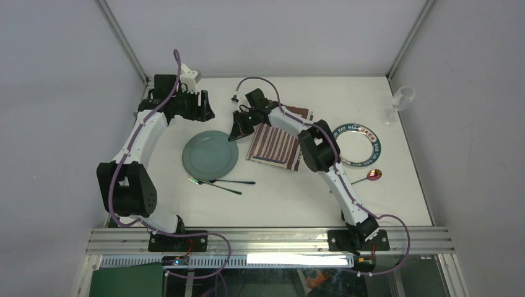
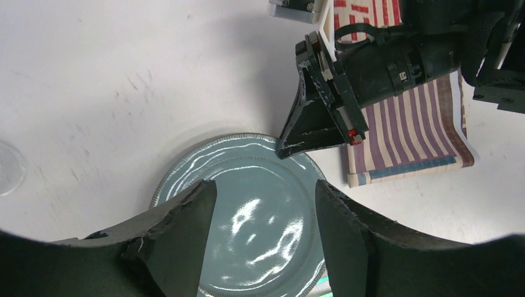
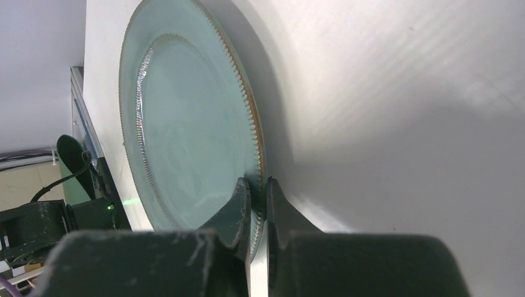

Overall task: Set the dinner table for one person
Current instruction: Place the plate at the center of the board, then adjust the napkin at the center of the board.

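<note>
A teal plate lies flat on the white dinner table, left of centre. My right gripper is shut on the plate's far right rim, one finger above the rim and one below. My left gripper hangs open above the plate's far side, with nothing between its fingers. A striped placemat lies just right of the plate, under the right arm.
Two thin pieces of cutlery lie crossed just in front of the plate. A ringed dish, an iridescent spoon and a clear glass are on the right. Aluminium rails edge the table.
</note>
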{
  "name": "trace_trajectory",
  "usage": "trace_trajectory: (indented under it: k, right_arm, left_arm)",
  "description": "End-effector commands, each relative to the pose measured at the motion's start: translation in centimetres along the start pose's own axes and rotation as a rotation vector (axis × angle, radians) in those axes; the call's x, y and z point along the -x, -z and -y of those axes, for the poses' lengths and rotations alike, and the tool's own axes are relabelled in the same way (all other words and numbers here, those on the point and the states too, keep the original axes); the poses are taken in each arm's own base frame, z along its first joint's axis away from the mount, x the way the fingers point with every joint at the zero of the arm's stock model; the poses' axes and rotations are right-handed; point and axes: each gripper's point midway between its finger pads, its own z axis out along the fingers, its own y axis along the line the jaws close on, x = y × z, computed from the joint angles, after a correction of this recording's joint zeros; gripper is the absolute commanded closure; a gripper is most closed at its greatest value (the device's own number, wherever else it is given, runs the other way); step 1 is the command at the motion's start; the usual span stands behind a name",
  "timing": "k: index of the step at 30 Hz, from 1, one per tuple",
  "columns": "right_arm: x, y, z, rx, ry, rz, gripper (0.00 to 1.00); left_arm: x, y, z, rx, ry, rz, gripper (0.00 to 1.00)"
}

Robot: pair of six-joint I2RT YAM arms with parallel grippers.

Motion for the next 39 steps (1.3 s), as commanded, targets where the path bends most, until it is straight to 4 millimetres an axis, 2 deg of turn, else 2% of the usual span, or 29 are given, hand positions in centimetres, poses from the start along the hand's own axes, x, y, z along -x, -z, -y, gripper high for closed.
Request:
trace_trajectory:
  k: [1, 2, 4, 5, 11, 14, 18, 23, 25, 27, 29, 31, 32, 35, 36, 39]
  right_arm:
    - [-0.5, -1.5, 0.7, -0.057, 0.075, -0.021, 1.0]
    - [-0.6, -1.6, 0.5, -0.053, 0.084, -0.023, 0.97]
    - [-0.3, -1.3, 0.2, -0.074, 0.104, -0.012, 0.83]
    - [-0.2, -1.1, 0.3, -0.097, 0.12, -0.003, 0.79]
    - [3.0, 3.0, -0.6, -0.255, 0.212, 0.13, 0.67]
    - [4.8, 5.8, -2.0, -0.31, 0.261, 0.197, 0.63]
    - [6.1, 9.0, -3.5, -0.365, 0.3, 0.272, 0.61]
    - [6.0, 12.0, -4.7, -0.388, 0.29, 0.323, 0.6]
    - [5.5, 13.2, -4.1, -0.427, 0.24, 0.341, 0.62]
    - [4.2, 14.3, -3.7, -0.424, 0.193, 0.333, 0.68]
    - [1.9, 15.0, -2.3, -0.444, 0.132, 0.314, 0.79]
    - [0.1, 16.3, -0.8, -0.517, 0.068, 0.314, 0.96]
    - [-0.8, 17.1, 0.3, -0.561, 0.032, 0.314, 1.0]
    - [-3.9, 19.2, 3.5, -0.637, -0.09, 0.285, 1.0]
    - [-5.0, 19.5, 3.9, -0.633, -0.109, 0.272, 1.0]
    - [-7.1, 21.7, 3.2, -0.669, -0.11, 0.307, 1.0]
  left_arm:
    - [-0.6, 0.6, 0.6, -0.014, 0.005, -0.003, 0.38]
    - [-0.7, 0.6, 0.6, -0.013, 0.005, -0.005, 0.37]
    - [-0.7, 0.7, 0.5, -0.004, 0.002, -0.003, 0.35]
    - [-0.6, 0.8, 0.5, -0.002, -0.001, -0.001, 0.34]
    - [-0.3, 0.6, 1.1, -0.044, -0.01, 0.004, 0.27]
    - [-0.1, 0.5, 1.2, -0.056, -0.014, 0.006, 0.29]
    - [-0.3, 0.5, 1.3, -0.068, -0.029, 0.003, 0.29]
    - [-1.1, 0.0, 1.3, -0.08, -0.021, -0.017, 0.31]
    - [-1.4, -0.1, 1.7, -0.103, -0.027, -0.026, 0.32]
    - [-1.9, -0.4, 2.0, -0.125, -0.028, -0.043, 0.33]
    - [-2.5, -0.8, 2.5, -0.153, -0.035, -0.073, 0.36]
    - [-3.4, -1.7, 3.4, -0.197, -0.049, -0.113, 0.41]
    - [-3.8, -2.2, 3.9, -0.213, -0.057, -0.137, 0.42]
    - [-5.1, -4.1, 5.7, -0.284, -0.074, -0.218, 0.52]
    - [-5.4, -4.7, 6.3, -0.301, -0.075, -0.239, 0.54]
    - [-5.8, -6.4, 8.2, -0.349, -0.106, -0.276, 0.55]
